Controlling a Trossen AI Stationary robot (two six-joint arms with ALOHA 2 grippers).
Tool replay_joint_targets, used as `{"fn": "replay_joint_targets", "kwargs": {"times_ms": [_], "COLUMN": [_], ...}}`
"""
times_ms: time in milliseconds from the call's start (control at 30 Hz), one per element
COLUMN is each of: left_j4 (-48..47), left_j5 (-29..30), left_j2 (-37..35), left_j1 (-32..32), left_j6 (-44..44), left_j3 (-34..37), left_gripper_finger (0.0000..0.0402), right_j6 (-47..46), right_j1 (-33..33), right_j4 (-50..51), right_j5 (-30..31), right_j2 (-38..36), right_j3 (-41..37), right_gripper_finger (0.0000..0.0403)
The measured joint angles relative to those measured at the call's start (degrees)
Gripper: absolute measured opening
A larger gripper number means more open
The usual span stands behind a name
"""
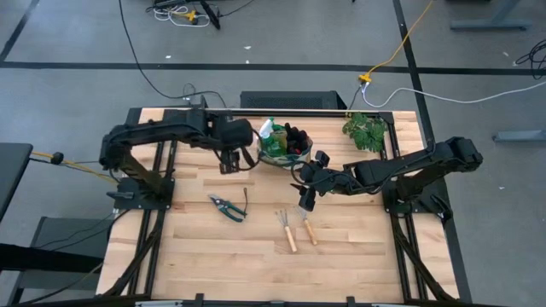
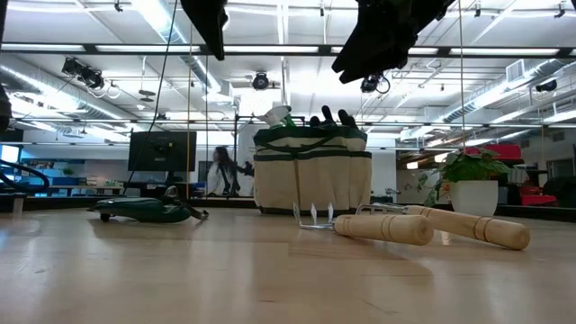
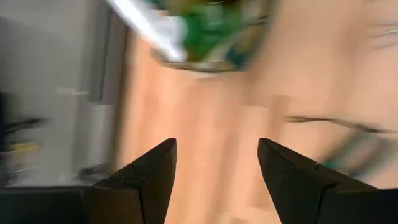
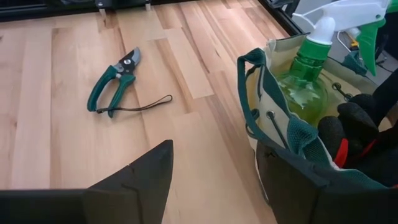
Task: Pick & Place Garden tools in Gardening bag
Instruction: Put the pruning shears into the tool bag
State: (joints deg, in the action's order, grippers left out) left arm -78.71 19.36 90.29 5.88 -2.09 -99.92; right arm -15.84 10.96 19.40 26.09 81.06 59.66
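Both arms hang above the wooden table [image 1: 213,256] with jaws spread and nothing held: the left gripper [image 1: 229,162] hovers just left of the gardening bag [image 1: 286,152], the right gripper [image 1: 305,198] near the bag's front-right, above the heads of the two mini rakes [image 1: 299,228]. The bag stands upright toward the table's far edge and already holds the green spray bottle [image 4: 311,74] with its white trigger and the red-and-black gloves [image 4: 357,134]. Three tools appear left to place: the pruning shears [image 4: 115,81], lying flat with a thin dark wrist loop trailing from the handles, to the bag's front-left, and the rakes, side by side, well in front of the bag. The step in hand is judged to be a fresh pick. The right gripper is best placed for the nearer rake; a descent across the round wooden handle, jaws square to its axis and near mid-length, should keep the rake from rolling or tipping. The shears suit the left arm; closing over both handles together, clear of the loop, seems safest. The rakes pair smooth pale cylindrical handles with thin bent metal tines; the shears have glossy dark-green handles; the bag is soft beige canvas with green trim and mesh, likely to yield if nudged.
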Motion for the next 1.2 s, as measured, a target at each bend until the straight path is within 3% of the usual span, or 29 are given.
{"fn": "replay_joint_targets", "kwargs": {"times_ms": [133,533,833,1200], "left_j4": [-1.68,-5.80,-6.24,-0.95], "left_j5": [-8.67,-16.73,-16.92,-16.69], "left_j2": [-1.91,-3.86,-3.84,-3.73], "left_j1": [-0.41,-7.77,-13.54,-19.14], "left_j6": [3.56,4.46,9.06,10.47], "left_j3": [0.02,0.02,0.88,16.80], "left_gripper_finger": [0.0234,0.0234,0.0233,0.0233], "right_j6": [0.00,-0.44,-1.04,-1.70], "right_j1": [0.00,0.00,0.00,0.02], "right_j4": [-0.02,-0.11,-0.41,-0.94], "right_j5": [-0.06,-1.64,-1.73,-1.70], "right_j2": [0.00,-0.02,-0.02,-0.02], "right_j3": [0.00,0.02,0.02,0.02], "right_gripper_finger": [0.0233,0.0233,0.0233,0.0233]}}
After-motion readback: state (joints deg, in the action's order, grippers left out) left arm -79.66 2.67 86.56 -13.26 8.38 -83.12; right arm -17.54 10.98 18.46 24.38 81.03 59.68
